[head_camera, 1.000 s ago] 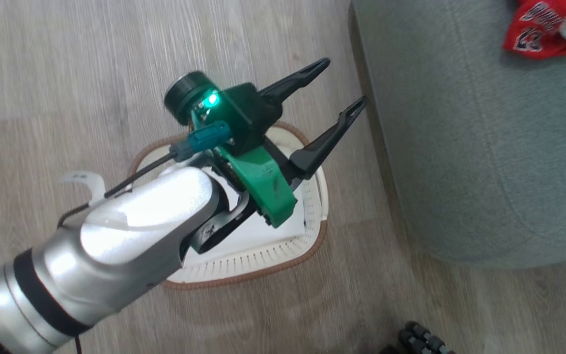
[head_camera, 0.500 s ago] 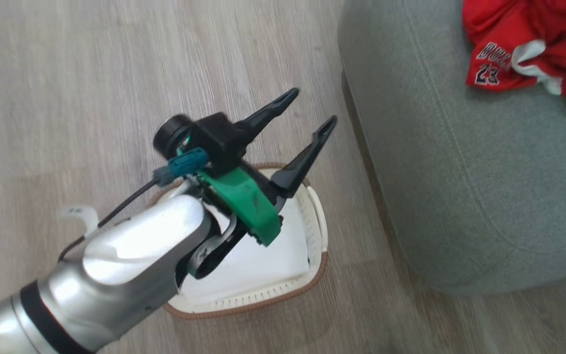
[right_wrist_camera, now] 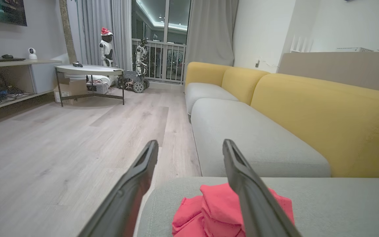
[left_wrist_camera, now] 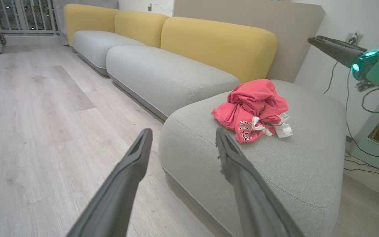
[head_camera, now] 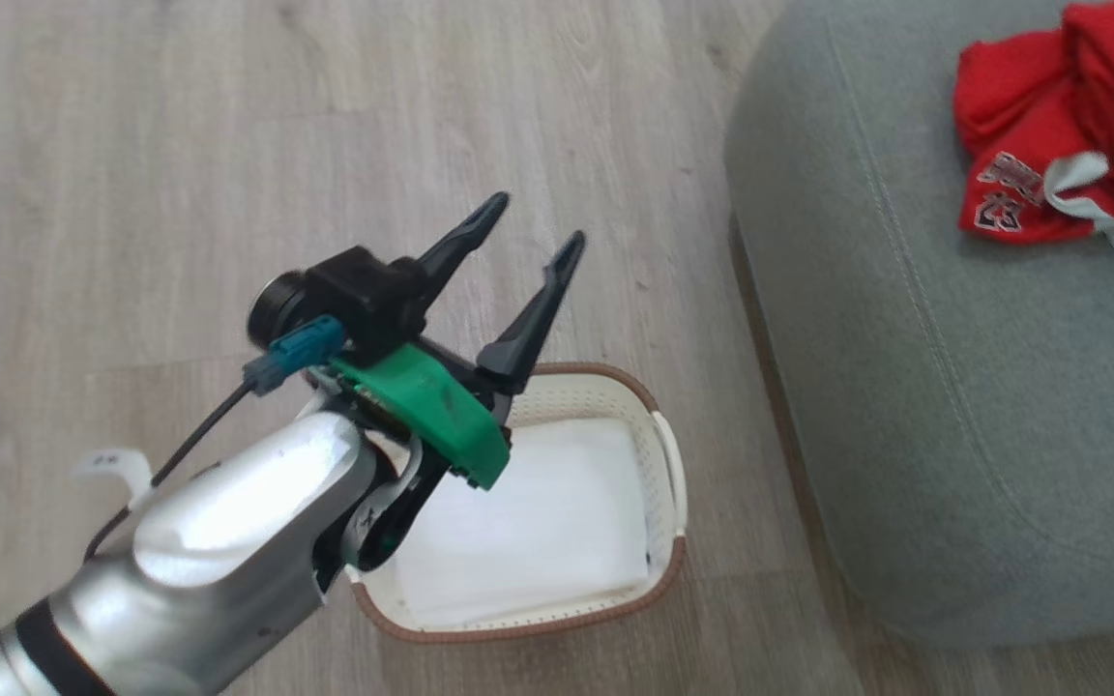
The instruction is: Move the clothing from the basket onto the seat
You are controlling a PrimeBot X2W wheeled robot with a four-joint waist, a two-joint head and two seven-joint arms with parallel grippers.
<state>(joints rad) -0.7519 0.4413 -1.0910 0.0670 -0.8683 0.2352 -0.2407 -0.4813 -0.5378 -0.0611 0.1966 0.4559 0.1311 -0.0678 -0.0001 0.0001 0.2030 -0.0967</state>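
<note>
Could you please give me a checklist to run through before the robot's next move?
1. Bright red fabric clothing lies on the large grey-green upholstered seat: ok.
2. Clothing sits away from the seat's edge: ok.
3. Small rectangular cream plastic basket shows no red garment, just a flat white sheet: ok.
4. Left end effector open and empty: ok.
5. Right end effector open and empty: ok.

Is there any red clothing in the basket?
No: in the head view the basket holds a white sheet, and the clothing lies on the seat.
</note>
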